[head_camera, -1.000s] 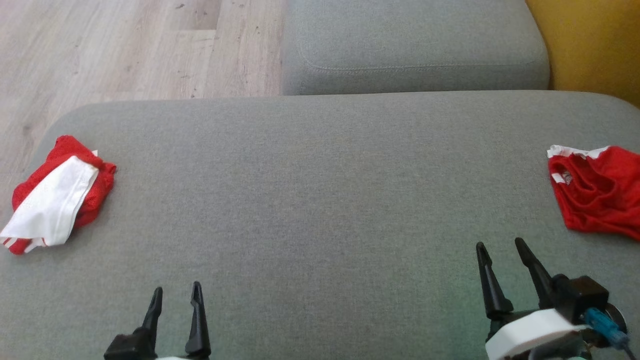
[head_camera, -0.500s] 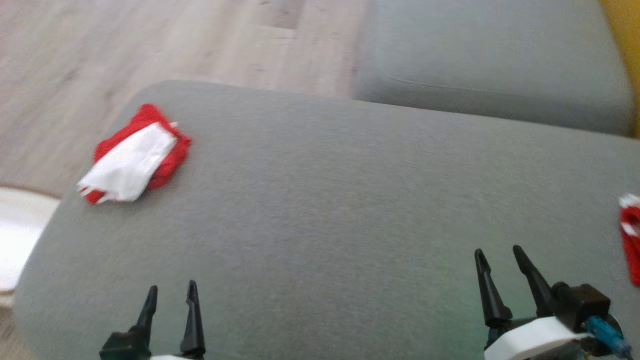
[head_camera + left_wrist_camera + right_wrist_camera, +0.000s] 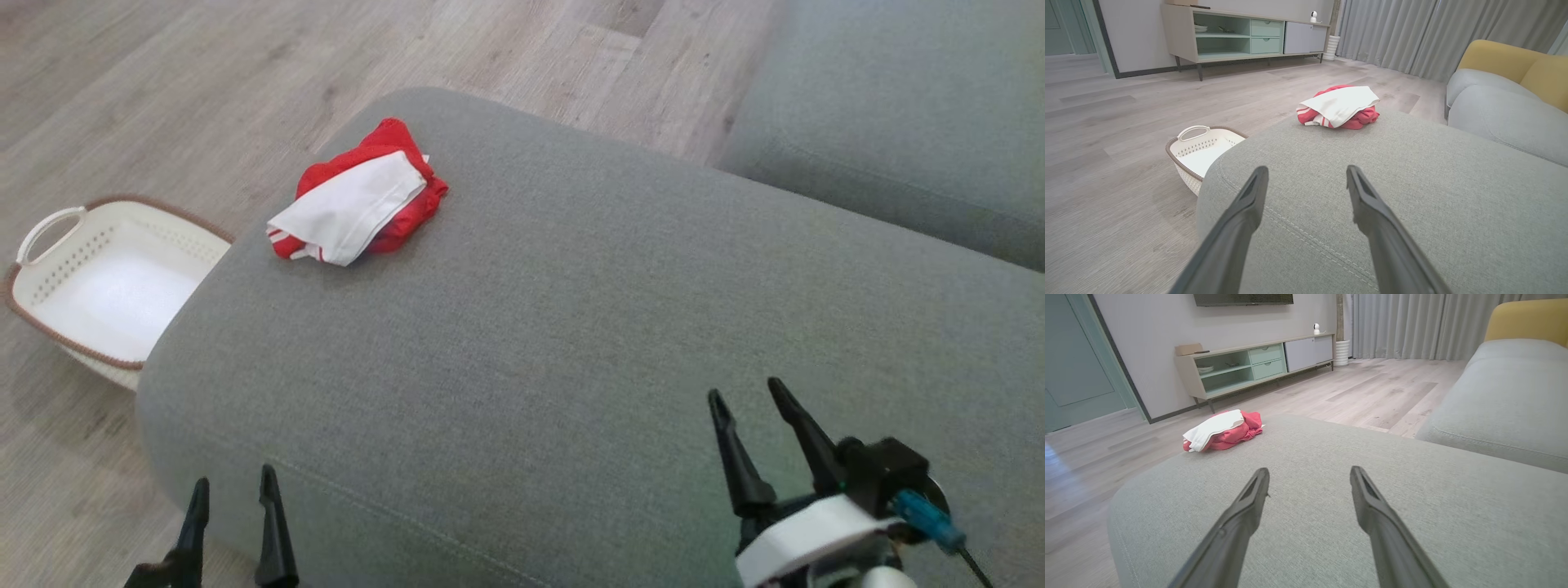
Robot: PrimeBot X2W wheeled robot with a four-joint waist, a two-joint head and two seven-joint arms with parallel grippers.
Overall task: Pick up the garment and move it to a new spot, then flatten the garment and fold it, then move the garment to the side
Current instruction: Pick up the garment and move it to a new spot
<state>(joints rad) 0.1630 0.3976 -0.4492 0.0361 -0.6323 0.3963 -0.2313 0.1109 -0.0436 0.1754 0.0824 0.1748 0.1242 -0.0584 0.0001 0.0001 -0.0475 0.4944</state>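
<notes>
Left gripper [image 3: 233, 478] and right gripper [image 3: 745, 389] are hanging open, empty; the garment [image 3: 359, 208] is lying near the cushion [image 3: 571, 327] edge, so a clumsy grab could be pushing it off

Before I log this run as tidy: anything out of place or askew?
Only the red and white garment: a loose bundle near a corner of the grey cushion, by the basket. Nothing spilled or damaged.

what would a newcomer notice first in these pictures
The red and white garment stands out, bunched near the far left corner of the grey cushion. Next comes the white basket with a brown rim, on the wood floor beside the cushion's left edge.
</notes>
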